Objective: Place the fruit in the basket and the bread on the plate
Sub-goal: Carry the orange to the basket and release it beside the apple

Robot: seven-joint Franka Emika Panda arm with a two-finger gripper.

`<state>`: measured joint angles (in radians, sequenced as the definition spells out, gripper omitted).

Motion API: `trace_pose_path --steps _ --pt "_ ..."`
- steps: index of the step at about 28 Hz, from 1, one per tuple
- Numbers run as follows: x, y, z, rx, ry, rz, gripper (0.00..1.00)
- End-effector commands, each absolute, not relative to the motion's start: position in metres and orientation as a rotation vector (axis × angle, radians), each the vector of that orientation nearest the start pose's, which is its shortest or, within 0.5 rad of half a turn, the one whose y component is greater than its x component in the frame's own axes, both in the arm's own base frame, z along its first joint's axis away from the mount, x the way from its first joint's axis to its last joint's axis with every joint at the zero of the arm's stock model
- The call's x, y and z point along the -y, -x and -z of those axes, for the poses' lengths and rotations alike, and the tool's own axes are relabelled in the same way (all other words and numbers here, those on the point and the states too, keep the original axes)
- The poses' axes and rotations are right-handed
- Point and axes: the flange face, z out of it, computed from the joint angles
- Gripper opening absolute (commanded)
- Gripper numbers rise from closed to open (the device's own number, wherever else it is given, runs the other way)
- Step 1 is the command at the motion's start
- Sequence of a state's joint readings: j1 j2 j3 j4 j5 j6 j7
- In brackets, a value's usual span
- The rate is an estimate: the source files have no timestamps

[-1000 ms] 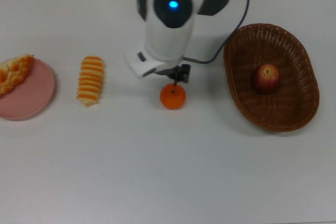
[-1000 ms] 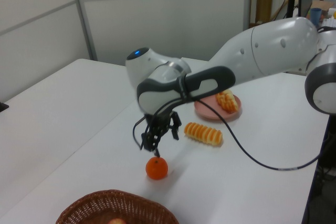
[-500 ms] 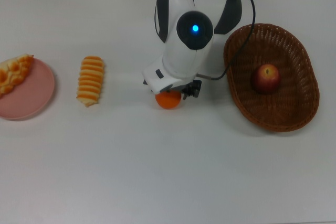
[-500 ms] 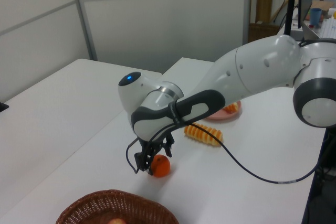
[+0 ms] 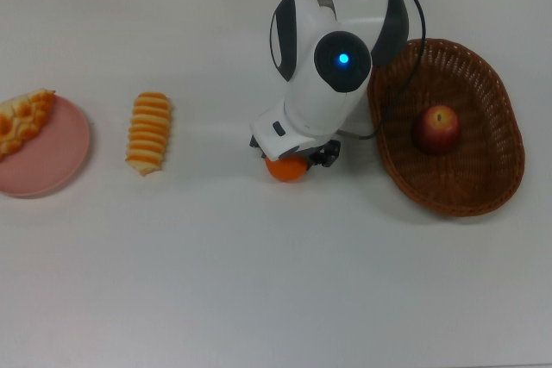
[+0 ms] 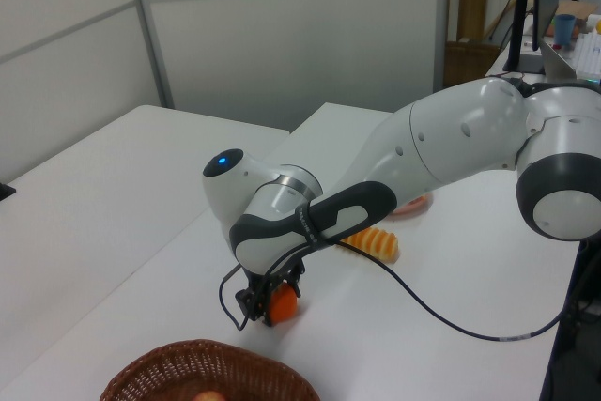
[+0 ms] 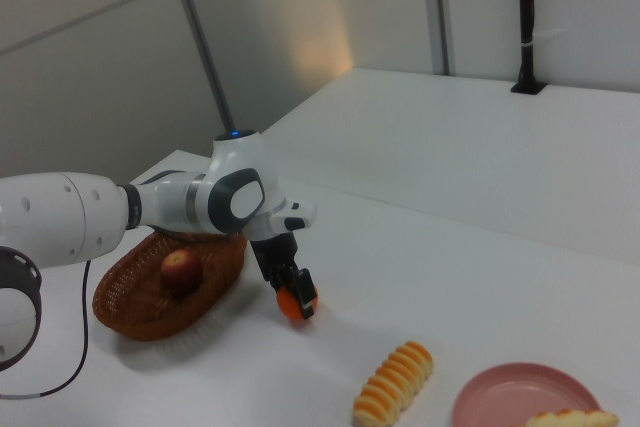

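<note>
The gripper (image 6: 267, 307) is sitting low over the tangerine (image 5: 287, 169), its fingers straddling the fruit on either side, though whether they are already pinching it or only bracketing it cannot be told. The tangerine is resting on the white table (image 5: 276, 282), just beside the basket (image 5: 483, 187) on the top view's left, while the apple (image 5: 438, 129) is already lying inside that basket. Farther from the basket, the striped roll (image 5: 149, 132) is lying on the table, and beyond it the braided roll (image 5: 21, 118) is sitting on the pink plate (image 5: 52, 161). To do this step well, the fingers probably ought to be meeting the tangerine at its widest part, since a round fruit is likely to roll out of an off-centre squeeze.
</note>
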<state>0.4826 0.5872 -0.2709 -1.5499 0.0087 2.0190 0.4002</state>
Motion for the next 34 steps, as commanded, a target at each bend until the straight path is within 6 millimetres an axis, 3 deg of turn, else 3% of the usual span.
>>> trace_pose_path --steps 1,3,4,7,10,13,14,17,19,23,24,25,26,27,34 --pt "-0.186 -0.665 -0.357 -0.247 3.286 0.039 0.0" --pt "-0.196 -0.658 -0.385 -0.227 3.268 0.067 0.0" --pt "-0.196 -0.651 -0.409 -0.229 3.254 0.065 0.0" --pt "-0.204 -0.637 -0.44 -0.21 3.242 0.05 0.0" --pt "-0.253 -0.608 -0.463 -0.078 3.243 0.046 0.0" --pt "-0.283 -0.591 -0.462 -0.02 3.255 0.012 0.0" --pt "-0.302 -0.582 -0.46 0.004 3.259 0.008 0.0" --pt "-0.327 -0.57 -0.452 0.025 3.266 -0.001 0.0" --pt "-0.351 -0.559 -0.434 0.05 3.285 -0.026 0.0" --pt "-0.38 -0.543 -0.416 0.09 3.305 -0.04 0.0" --pt "-0.386 -0.54 -0.412 0.097 3.308 -0.046 0.12" --pt "-0.388 -0.538 -0.411 0.104 3.306 -0.047 0.37" --pt "-0.388 -0.538 -0.411 0.099 3.307 -0.049 0.88" --pt "-0.389 -0.537 -0.41 0.09 3.311 -0.047 1.0" --pt "-0.382 -0.542 -0.415 -0.012 3.314 -0.025 1.0"
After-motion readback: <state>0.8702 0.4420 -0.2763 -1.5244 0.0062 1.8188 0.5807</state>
